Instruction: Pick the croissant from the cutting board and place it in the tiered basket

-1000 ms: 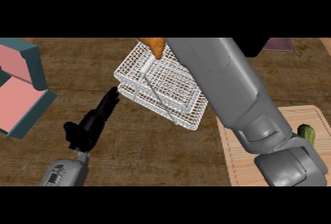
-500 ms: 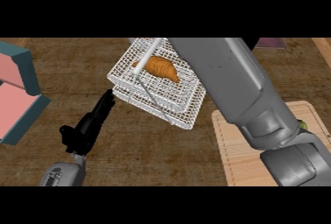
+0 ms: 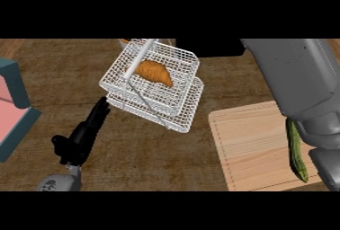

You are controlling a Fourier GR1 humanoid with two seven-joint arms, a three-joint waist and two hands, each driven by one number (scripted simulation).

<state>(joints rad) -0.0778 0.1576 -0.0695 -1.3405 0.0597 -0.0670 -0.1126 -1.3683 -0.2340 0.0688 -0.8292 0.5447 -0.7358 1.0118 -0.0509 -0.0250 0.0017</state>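
The orange croissant lies in the upper tier of the white wire tiered basket, at the top middle of the head view. No hand touches it. My right hand shows only as a dark shape just right of the basket's top tier, at the end of the grey forearm; its fingers are hidden. My left hand is open at the lower left, its straight fingers pointing up at the basket's lower left corner. The wooden cutting board lies at the lower right with no croissant on it.
A long green cucumber lies along the cutting board's right edge, partly under my right arm. A teal and pink container sits at the left edge. Brown counter surface lies between my left hand and the board.
The croissant went from above the basket's top edge, at my right hand, down into the upper tier. My right forearm has since drawn away to the right. The left hand barely moved.
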